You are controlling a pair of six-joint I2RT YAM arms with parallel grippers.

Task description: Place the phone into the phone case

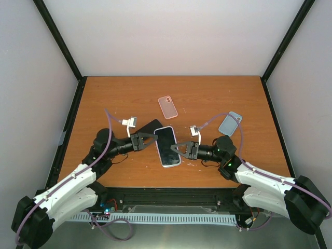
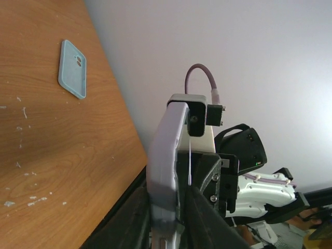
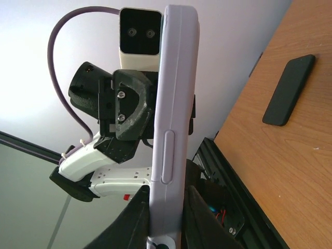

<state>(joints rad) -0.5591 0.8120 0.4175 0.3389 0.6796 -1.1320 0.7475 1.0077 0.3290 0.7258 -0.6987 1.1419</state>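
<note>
Top view, near edge: both arms are white shells with black joints and lilac cables.

Left gripper (image 1: pixel 154 139): black fingers loosely open around the left long edge of the phone (image 1: pixel 167 146). Right gripper (image 1: pixel 175 149): fingers clamped on the right long edge. The phone is between the two above table centre, its glossy dark screen facing up.

The phone is seated in the lavender case (image 3: pixel 174 104), which shows as a pale rim all round the screen. The wrist views add what the top view lacks. Edge-on, the case is smooth and matte with rounded corners. The right wrist view shows a long moulded button ridge on its side. Each gripper straddles the thickness, one finger at either face. The case is held clear of the table (image 1: pixel 207 93).

The table is orange wood-grain laminate. White flecks on it show in the top and wrist views.

Black slab (image 3: pixel 289 89): matte rounded rectangle lying flat just behind the left gripper. I cannot tell whether it is a phone or a case.

Pink case (image 1: pixel 167 107): translucent, farther back, lying apart.

Blue-grey case (image 2: pixel 72 67): lying far right. The left wrist view shows its raised lip and a two-hole lens cutout.
</note>
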